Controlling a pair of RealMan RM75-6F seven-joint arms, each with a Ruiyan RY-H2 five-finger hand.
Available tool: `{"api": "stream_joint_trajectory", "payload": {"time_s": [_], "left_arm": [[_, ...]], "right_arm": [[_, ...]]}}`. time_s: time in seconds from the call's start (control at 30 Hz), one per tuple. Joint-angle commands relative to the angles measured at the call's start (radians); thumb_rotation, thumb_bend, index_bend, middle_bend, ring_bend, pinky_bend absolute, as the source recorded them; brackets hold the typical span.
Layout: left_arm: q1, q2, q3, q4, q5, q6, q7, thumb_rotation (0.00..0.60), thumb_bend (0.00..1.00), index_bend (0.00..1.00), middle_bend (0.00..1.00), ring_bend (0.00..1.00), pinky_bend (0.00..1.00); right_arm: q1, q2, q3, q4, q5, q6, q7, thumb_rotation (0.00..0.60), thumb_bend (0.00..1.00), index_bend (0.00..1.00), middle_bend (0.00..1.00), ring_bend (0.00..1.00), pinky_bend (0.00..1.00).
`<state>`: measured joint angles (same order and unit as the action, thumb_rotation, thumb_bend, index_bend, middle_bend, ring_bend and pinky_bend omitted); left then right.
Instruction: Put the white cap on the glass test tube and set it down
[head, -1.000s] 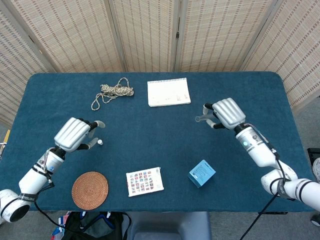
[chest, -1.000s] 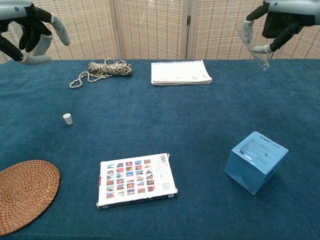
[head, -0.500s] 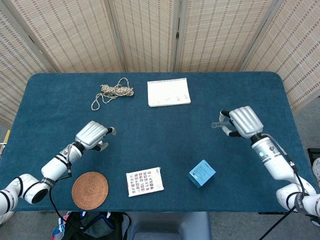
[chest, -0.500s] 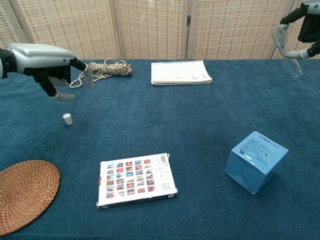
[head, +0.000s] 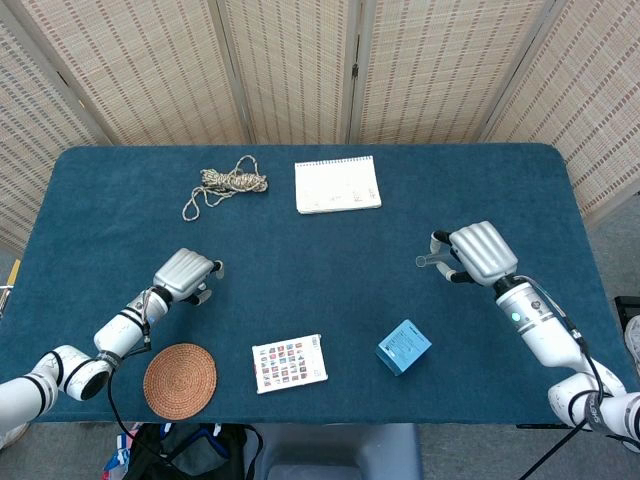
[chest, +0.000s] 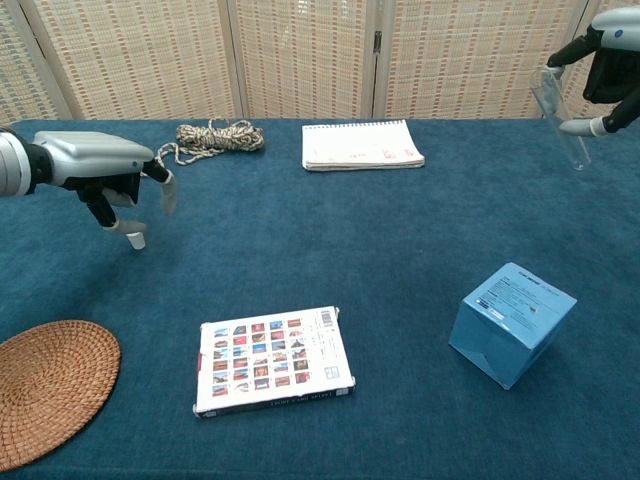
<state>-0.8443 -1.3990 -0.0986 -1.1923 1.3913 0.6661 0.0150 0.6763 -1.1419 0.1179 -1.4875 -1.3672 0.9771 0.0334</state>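
The small white cap (chest: 136, 240) stands on the blue table (chest: 330, 240) at the left, partly covered by a fingertip of my left hand (chest: 100, 165). That hand is lowered over the cap with its thumb held apart, so nothing is pinched. In the head view the left hand (head: 185, 274) hides the cap. My right hand (head: 480, 252) holds the clear glass test tube (chest: 560, 115) in the air over the right side of the table, and the tube (head: 430, 260) sticks out to the left of the fingers.
A coil of rope (head: 225, 185) and a spiral notebook (head: 337, 185) lie at the back. A blue box (head: 404, 346), a picture-covered book (head: 289, 362) and a woven coaster (head: 180, 380) lie along the front.
My left hand has come down from above and now reaches the cap with a fingertip. My right hand drifted right with the tube, then slightly back left and lower.
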Motion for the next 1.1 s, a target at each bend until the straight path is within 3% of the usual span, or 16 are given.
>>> {"api": "stream_joint_trajectory", "payload": {"time_s": [0.03, 0.23, 1.1], "left_arm": [[-0.001, -0.023, 0.007, 0.034, -0.01, 0.004, 0.016, 0.6, 0.34, 0.41, 1.0, 1.0, 1.0], [0.001, -0.053, 0.017, 0.088, -0.031, -0.001, 0.029, 0.6, 0.34, 0.45, 1.0, 1.0, 1.0], [-0.001, -0.1, 0.03, 0.162, -0.081, -0.023, 0.059, 0.6, 0.34, 0.44, 1.0, 1.0, 1.0]], "right_arm": [[-0.002, 0.0, 0.0, -0.001, -0.003, -0.001, 0.001, 0.6, 0.44, 0.87, 1.0, 1.0, 1.0], [-0.009, -0.002, 0.0, 0.0, -0.005, -0.003, 0.003, 0.6, 0.44, 0.87, 1.0, 1.0, 1.0], [-0.023, -0.004, 0.011, -0.002, -0.014, -0.005, 0.012, 0.6, 0.44, 0.87, 1.0, 1.0, 1.0]]}}
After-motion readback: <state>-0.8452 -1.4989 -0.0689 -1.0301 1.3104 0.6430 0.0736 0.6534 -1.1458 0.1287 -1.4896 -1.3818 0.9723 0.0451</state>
